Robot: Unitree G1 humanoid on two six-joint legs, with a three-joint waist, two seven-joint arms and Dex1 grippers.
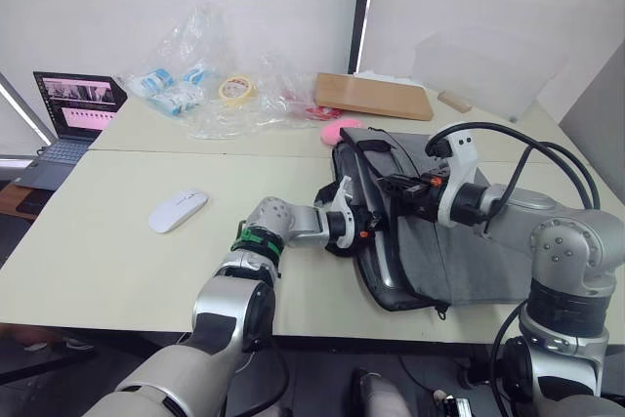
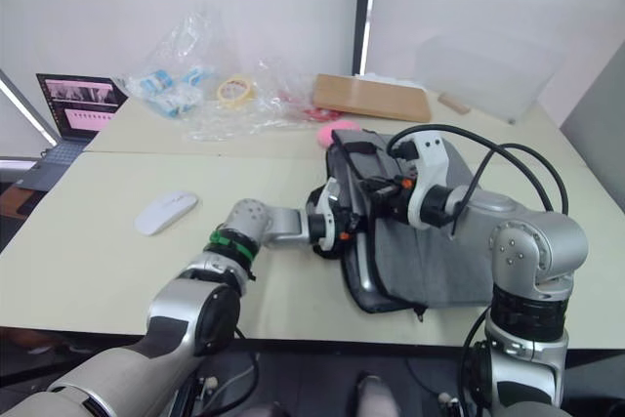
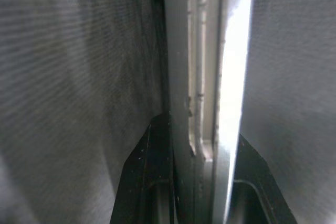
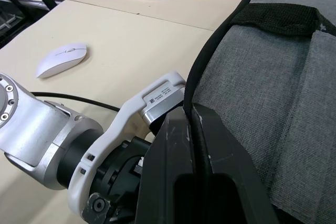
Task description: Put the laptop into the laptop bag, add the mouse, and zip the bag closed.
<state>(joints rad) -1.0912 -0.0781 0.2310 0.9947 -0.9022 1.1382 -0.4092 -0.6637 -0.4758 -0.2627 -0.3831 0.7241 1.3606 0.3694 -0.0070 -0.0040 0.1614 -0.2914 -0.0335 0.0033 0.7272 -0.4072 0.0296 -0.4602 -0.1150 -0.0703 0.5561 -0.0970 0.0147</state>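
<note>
Grey woven laptop bag (image 1: pixel 459 241): right claw (image 4: pixel 194 116) pinches its black trim; left claw (image 3: pixel 202 145) seemingly grips the laptop's (image 3: pixel 202 77) thin metal edge.

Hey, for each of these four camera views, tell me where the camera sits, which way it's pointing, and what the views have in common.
Left eye view: head camera, looking forward and down at the table; both arms show.
Right eye view: the same scene from the other eye.
Left wrist view: on the left wrist, looking along the left gripper, shut on the laptop edge inside the laptop bag.
Right wrist view: on the right wrist; the right gripper pinches the bag's black rim.
Shared: bag everywhere; mouse in three.
</note>
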